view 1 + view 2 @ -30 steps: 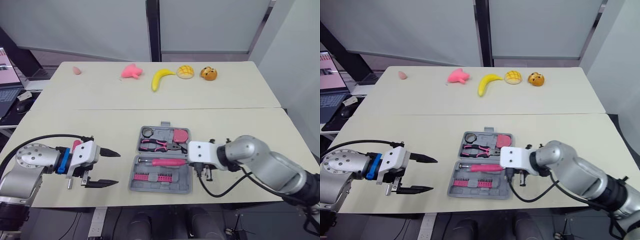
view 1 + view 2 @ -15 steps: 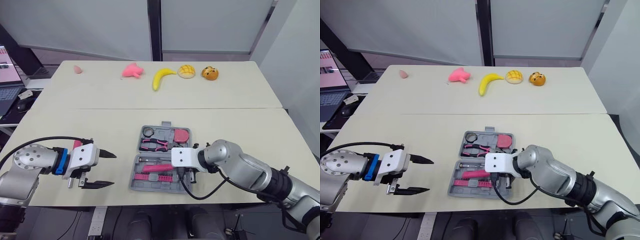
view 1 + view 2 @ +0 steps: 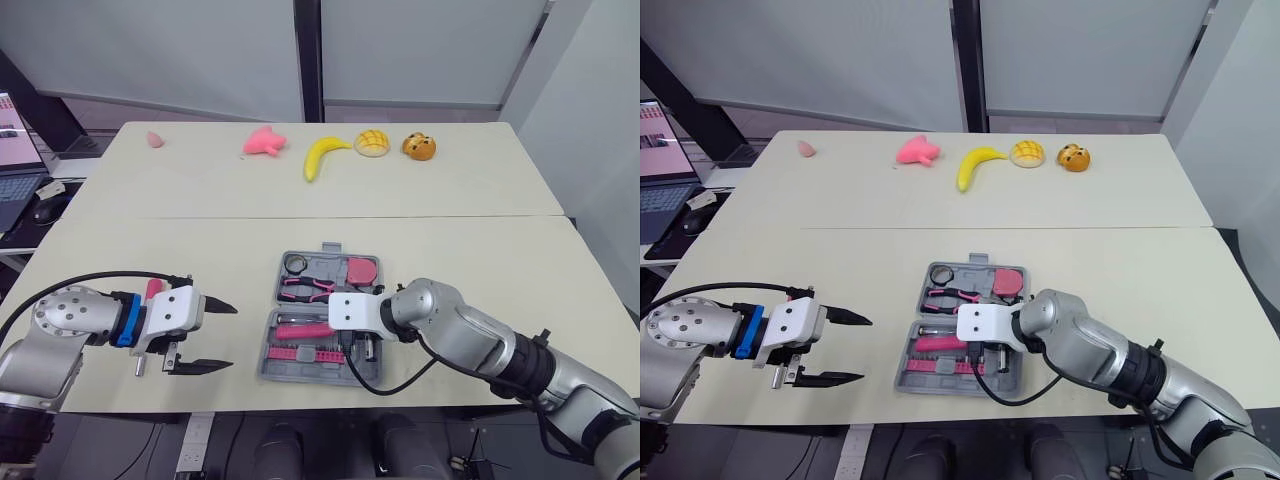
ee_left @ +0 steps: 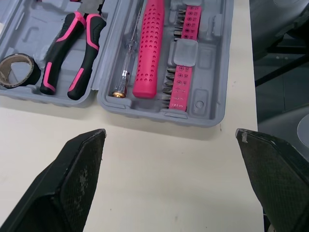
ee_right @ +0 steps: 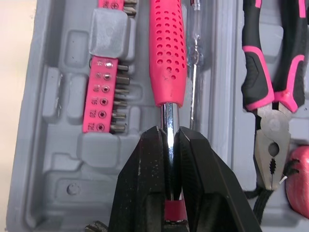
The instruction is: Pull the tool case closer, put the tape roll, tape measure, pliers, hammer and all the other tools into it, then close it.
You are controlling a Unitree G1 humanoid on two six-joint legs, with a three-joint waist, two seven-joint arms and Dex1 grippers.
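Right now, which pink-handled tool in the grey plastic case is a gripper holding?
The pink dimpled-handle tool: the right gripper pinches its chrome shaft; the black-and-pink pliers lie untouched.

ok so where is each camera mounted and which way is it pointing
Head pair: on the head, looking forward and down at the table; both arms show, left gripper open beside the tool case.
Left wrist: along its spread fingers toward the case's pliers, tape roll and pink-handled tool.
Right wrist: into the case, right gripper shut on that tool's metal shaft.
Shared: both wrist views show the pliers and pink handle.
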